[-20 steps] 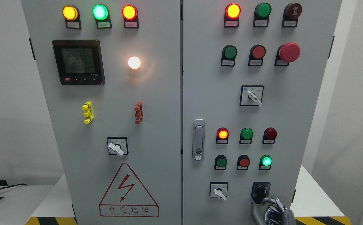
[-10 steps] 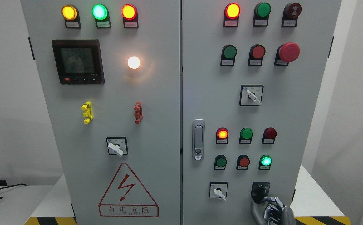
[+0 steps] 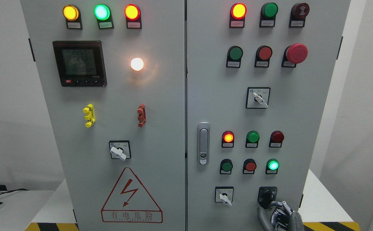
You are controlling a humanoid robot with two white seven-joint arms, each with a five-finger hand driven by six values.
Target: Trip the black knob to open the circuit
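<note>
Black knob point(image 3: 267, 195): rotary type on a square black plate, lower right corner of the grey cabinet's right door point(image 3: 289, 106), right of a white-handled selector switch point(image 3: 224, 196) and below a lit green lamp point(image 3: 273, 165). Its handle points down and slightly left. Right robot hand point(image 3: 277, 214): metallic, entering at the bottom edge, fingers point(image 3: 274, 204) curled, tips touching the knob's lower edge; whether they actually grip it cannot be told. Cabinet stands on a white table point(image 3: 321, 200) with a yellow-black striped front edge.
</note>
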